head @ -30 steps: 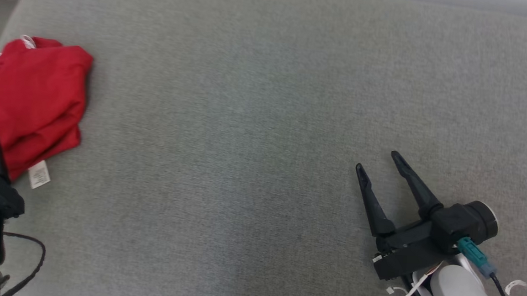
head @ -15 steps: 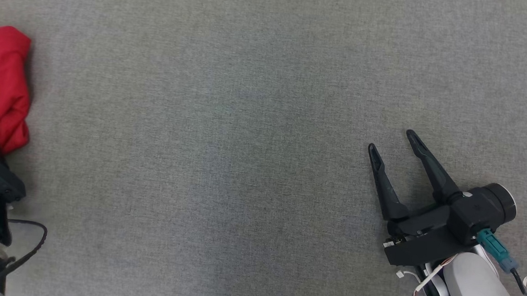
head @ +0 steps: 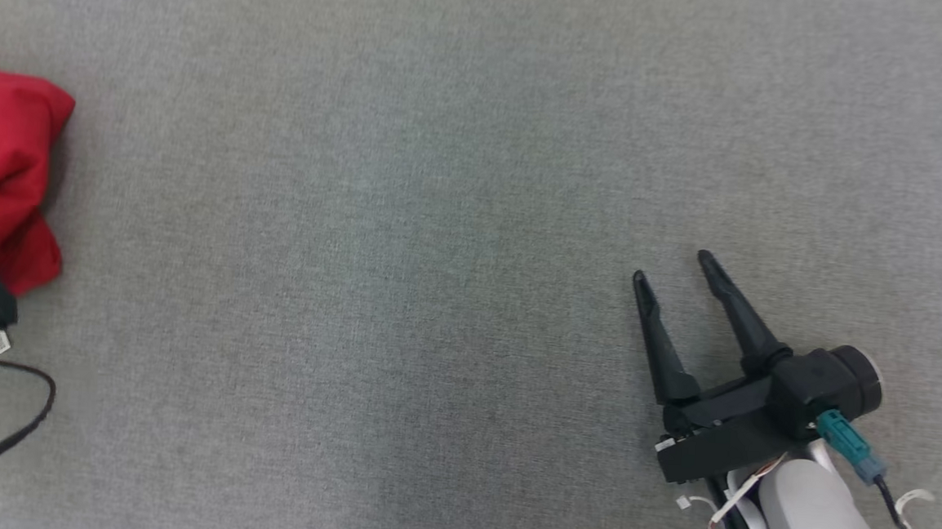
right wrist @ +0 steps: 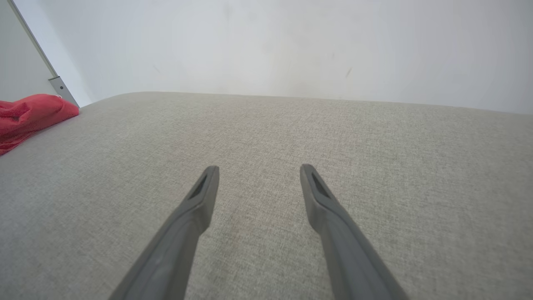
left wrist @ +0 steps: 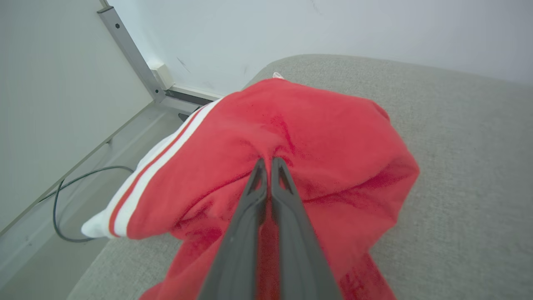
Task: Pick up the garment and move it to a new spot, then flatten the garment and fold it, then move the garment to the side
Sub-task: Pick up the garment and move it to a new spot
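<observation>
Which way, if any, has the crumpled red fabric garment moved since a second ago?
Cannot tell. The head camera itself shifted, and the plain grey cushion offers no fixed mark to judge the red garment against. The left gripper grips it.

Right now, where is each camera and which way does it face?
Head view: on the head, looking down on the cushion; right tool open, lower right.
Left wrist view: on that wrist, along the left tool, shut on the garment.
Right wrist view: along the right tool, across the cushion toward a wall.
All three show the garment.
</observation>
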